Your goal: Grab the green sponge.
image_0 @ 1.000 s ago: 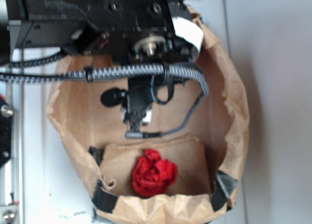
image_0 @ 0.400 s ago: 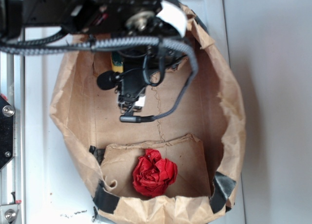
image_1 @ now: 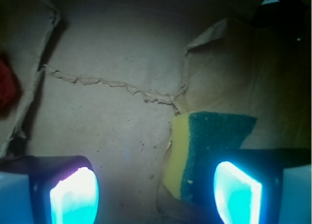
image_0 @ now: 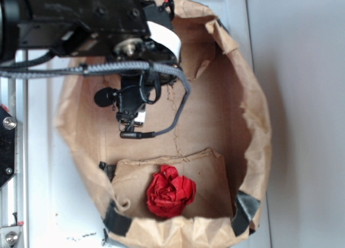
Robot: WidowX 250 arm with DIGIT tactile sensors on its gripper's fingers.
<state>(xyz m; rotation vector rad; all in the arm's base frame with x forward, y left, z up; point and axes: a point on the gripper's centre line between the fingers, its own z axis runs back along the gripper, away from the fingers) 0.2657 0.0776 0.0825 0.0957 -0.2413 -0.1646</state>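
Note:
The green sponge (image_1: 209, 146) lies on the brown paper floor of the bag, dark green scouring side beside its yellow foam edge. In the wrist view my gripper (image_1: 156, 195) is open just above the floor. The sponge's yellow edge lies in the gap between the fingers, and its green part runs under the right fingertip (image_1: 239, 192). The left fingertip (image_1: 75, 195) is over bare paper. In the exterior view my gripper (image_0: 131, 118) reaches down into the bag at the upper left, and the arm hides the sponge.
A crumpled red paper ball (image_0: 171, 191) rests on a folded flap at the near end of the bag, and shows at the wrist view's left edge (image_1: 6, 87). The paper bag's crumpled walls (image_0: 259, 124) ring the whole work area. A cable (image_0: 172, 118) loops beside the gripper.
The arm has moved away from the red ball and then to the left. A corner of the sponge that showed beside the wrist 0.4 s ago is now covered.

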